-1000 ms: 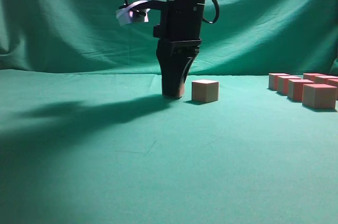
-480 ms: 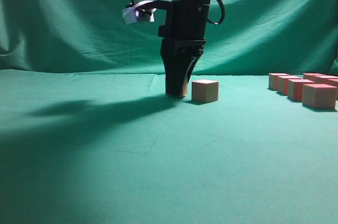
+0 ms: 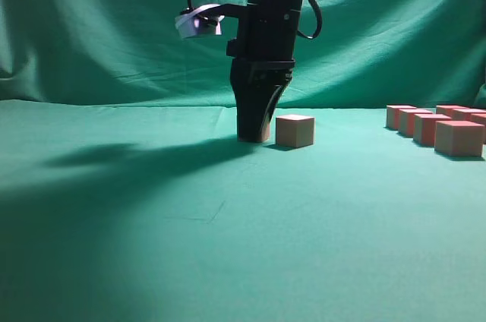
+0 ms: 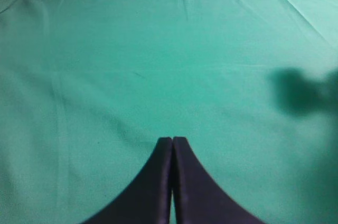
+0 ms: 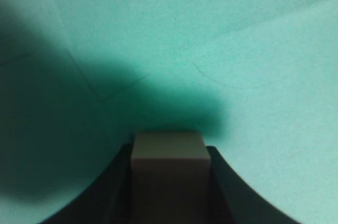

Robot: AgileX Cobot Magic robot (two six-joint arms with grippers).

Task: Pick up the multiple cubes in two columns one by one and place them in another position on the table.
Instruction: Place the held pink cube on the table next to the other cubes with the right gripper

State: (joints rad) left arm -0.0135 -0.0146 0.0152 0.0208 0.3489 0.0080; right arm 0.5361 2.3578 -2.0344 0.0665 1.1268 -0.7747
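The right gripper point(image 3: 253, 134) stands upright at the middle of the green cloth-covered counter point(image 3: 228, 246), its black fingers point(image 5: 219, 182) closed on a small matte tan-faced cube point(image 5: 168, 155). The right wrist view shows that held cube pinched between them by two opposite faces. In the exterior view its lower edge looks level with the cloth, though actual contact cannot be told. Just beside it, to its right, sits a second plain tan-faced block point(image 3: 295, 130). Well apart, at the counter's right edge, the remaining reddish-pink cubes point(image 3: 437, 126) stand in two columns.

The left gripper point(image 4: 172, 152) hovers over bare cloth with its dark fingers pressed together, holding nothing.

These blocks look light, rigid and sharp-edged, with flat matte sides that should not slip. Gripping squarely across two parallel faces, near mid-height, seems the safest hold. No containers are in sight.
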